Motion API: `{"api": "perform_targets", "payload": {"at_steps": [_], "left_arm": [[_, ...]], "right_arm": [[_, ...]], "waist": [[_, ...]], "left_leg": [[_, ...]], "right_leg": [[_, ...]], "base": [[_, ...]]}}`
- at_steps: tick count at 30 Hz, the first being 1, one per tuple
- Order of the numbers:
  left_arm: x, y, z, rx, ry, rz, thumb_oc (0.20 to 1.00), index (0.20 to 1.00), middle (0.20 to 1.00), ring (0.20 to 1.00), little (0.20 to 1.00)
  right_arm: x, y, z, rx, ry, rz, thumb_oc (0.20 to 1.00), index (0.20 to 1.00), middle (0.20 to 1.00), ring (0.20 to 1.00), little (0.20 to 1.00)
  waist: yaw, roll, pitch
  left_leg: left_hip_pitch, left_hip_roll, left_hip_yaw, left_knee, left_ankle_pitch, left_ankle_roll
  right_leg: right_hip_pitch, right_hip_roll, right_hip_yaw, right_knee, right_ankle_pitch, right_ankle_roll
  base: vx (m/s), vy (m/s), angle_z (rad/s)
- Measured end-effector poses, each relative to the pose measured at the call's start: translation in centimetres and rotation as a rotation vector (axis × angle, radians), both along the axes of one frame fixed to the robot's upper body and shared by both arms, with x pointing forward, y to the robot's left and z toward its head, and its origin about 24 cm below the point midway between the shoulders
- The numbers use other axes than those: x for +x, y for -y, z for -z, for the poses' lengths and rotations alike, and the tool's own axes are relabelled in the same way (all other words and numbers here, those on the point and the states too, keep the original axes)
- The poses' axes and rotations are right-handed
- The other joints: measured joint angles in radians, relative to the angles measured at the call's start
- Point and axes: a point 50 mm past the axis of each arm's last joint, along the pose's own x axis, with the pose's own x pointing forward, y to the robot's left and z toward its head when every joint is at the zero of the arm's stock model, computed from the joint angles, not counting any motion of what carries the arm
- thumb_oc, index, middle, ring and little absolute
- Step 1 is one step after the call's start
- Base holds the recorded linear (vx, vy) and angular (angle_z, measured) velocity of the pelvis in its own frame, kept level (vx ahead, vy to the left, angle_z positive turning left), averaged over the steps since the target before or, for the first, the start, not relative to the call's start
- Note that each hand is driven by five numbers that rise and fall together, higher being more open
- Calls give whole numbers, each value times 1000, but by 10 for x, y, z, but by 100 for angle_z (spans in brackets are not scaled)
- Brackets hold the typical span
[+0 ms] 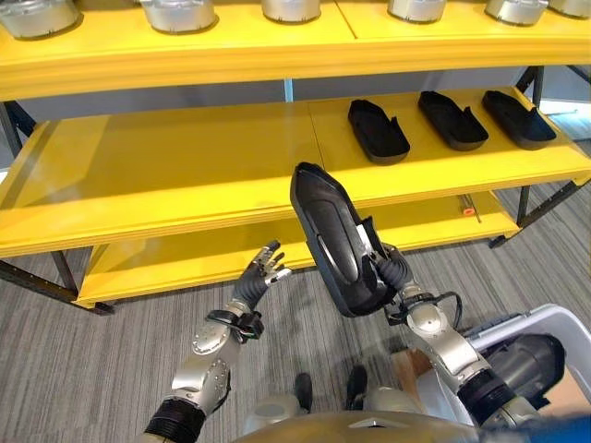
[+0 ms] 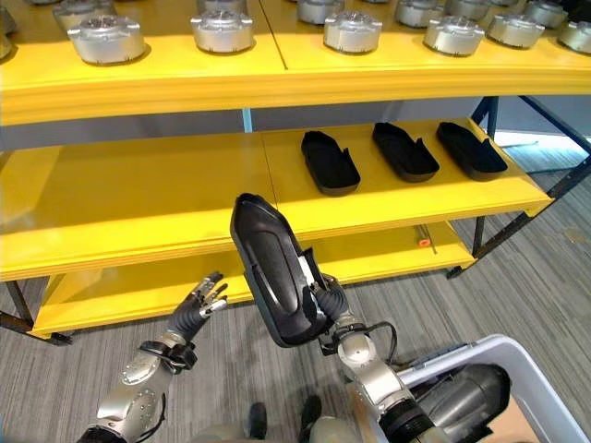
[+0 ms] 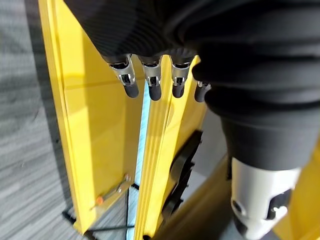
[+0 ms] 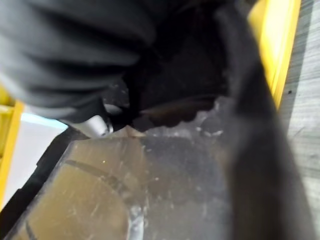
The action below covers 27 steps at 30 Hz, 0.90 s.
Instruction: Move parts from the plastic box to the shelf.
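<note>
black, long, shoe-shaped part (image 2: pixel 274 277) stands upright, clasped by the right robot hand (image 2: pixel 331 303).

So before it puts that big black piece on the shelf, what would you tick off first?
1. Hold on the part: the right hand has its fingers curled round the lower end of the black part. Ok.
2. Free spot on the middle shelf: bare yellow surface left of the three black parts already lying there. Ok.
3. Part above the shelf: it is held upright in front of the shelf edge, not yet over it. Not ok.
4. Left hand: open, fingers straight, holding nothing, beside the part and apart from it. Ok.
5. How firm the hold is: cannot tell.
</note>
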Motion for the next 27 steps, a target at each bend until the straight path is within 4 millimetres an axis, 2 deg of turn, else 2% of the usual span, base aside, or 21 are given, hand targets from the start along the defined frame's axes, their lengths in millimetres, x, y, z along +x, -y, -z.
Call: {"api": "perform_targets", "payload": {"at_steps": [3, 7, 10, 13, 15, 17, 18, 19, 20, 21, 22, 24, 25, 26, 27], "left_arm": [[5, 11, -1, -8, 13, 61, 1000, 1000, 1000, 1000, 1000], [7, 8, -3, 6, 21, 60, 1000, 1000, 1000, 1000, 1000], [7, 5, -2, 18, 12, 63, 1000, 1000, 1000, 1000, 1000], [6, 5, -1, 21, 2, 67, 1000, 1000, 1000, 1000, 1000], [7, 6, -1, 20, 1, 69, 1000, 1000, 1000, 1000, 1000], [8, 7, -2, 18, 6, 71, 1000, 1000, 1000, 1000, 1000], [10, 8, -4, 16, 15, 77, 1000, 1000, 1000, 1000, 1000], [15, 11, -8, 12, 32, 83, 1000, 1000, 1000, 1000, 1000], [19, 12, -11, 17, 45, 91, 1000, 1000, 1000, 1000, 1000], [20, 12, -12, 20, 50, 92, 1000, 1000, 1000, 1000, 1000], [20, 12, -12, 17, 51, 92, 1000, 1000, 1000, 1000, 1000], [20, 16, -12, 3, 49, 93, 1000, 1000, 1000, 1000, 1000], [20, 22, -12, -17, 51, 95, 1000, 1000, 1000, 1000, 1000], [20, 25, -12, -25, 49, 101, 1000, 1000, 1000, 1000, 1000], [19, 30, -10, -32, 42, 110, 1000, 1000, 1000, 1000, 1000]], "right_arm": [[0, 18, 1, -8, -8, 50, 200, 200, 200, 200, 200], [1, 17, 0, 3, -3, 40, 200, 200, 200, 200, 200], [0, 15, 1, 6, -6, 28, 200, 200, 200, 200, 200], [-1, 14, 1, 8, -10, 22, 200, 200, 200, 200, 200], [-1, 14, 2, 7, -14, 24, 200, 200, 200, 200, 200], [-2, 15, 4, 2, -22, 30, 200, 200, 200, 200, 200], [-1, 17, 4, -2, -22, 34, 200, 200, 200, 200, 200], [-1, 19, 4, -11, -17, 40, 200, 200, 200, 200, 200], [0, 16, 4, -1, -17, 45, 200, 200, 200, 200, 200], [-2, 16, 6, -1, -24, 49, 200, 200, 200, 200, 200], [-2, 15, 6, 0, -25, 47, 200, 200, 200, 200, 200], [-2, 14, 6, 4, -21, 47, 200, 200, 200, 200, 200], [-1, 17, 5, -7, -16, 51, 200, 200, 200, 200, 200], [-1, 21, 5, -20, -15, 52, 200, 200, 200, 200, 200], [-1, 29, 5, -49, -19, 58, 200, 200, 200, 200, 200]], "waist": [[-25, 1, 0], [-31, 2, -2], [-33, 3, -2], [-44, 4, -1], [-47, 7, 1], [-53, 8, 1], [-58, 10, 3], [-62, 12, 10], [-70, -3, 25], [-73, -12, 28], [-74, -17, 31], [-86, -11, 30], [-110, 18, 21], [-114, 43, 14], [-110, 84, 7]], "left_leg": [[-4, 11, -18, 2, 8, -11], [10, 10, -8, -2, -17, -54], [11, 23, 55, -2, -24, -47], [18, 20, 58, 1, -13, -29], [17, 15, 66, 5, -8, -34], [7, 4, 92, 15, 7, -58], [-5, -2, 120, 26, 5, -90], [-39, 7, 184, 101, -51, -160], [-90, 42, 298, 249, -107, -119], [-122, 90, 368, 346, -113, -111], [-127, 131, 396, 384, -115, -109], [-111, 197, 429, 357, -115, -101], [-78, 222, 416, 246, -86, -98], [-53, 226, 385, 179, -50, -90], [-16, 227, 361, 104, 28, -129]], "right_leg": [[7, 10, 28, -1, -9, -15], [54, 11, 27, -57, -10, -16], [61, 13, 25, -65, -10, -17], [71, 11, 25, -67, -16, -13], [73, 7, 23, -69, -19, -10], [78, -7, 7, -71, -22, -7], [85, -18, -9, -79, -24, -9], [94, -38, -41, -81, -23, -19], [105, -63, -75, -80, -22, -28], [112, -80, -93, -74, -27, -33], [115, -92, -95, -63, -39, -28], [130, -107, -115, -55, -49, -12], [136, -120, -112, -35, -63, 16], [131, -120, -109, -22, -68, 35], [125, -117, -95, -2, -75, 68]], "base": [[171, -103, 25], [138, -63, 16], [121, -50, 2], [98, -47, 3], [70, -29, 7], [70, 15, 28], [64, 35, 59], [16, 9, 68], [33, 90, 71], [64, 138, 49], [88, 216, 31], [117, 247, 29], [85, 285, 32], [141, 408, 14], [93, 314, -5]]}}
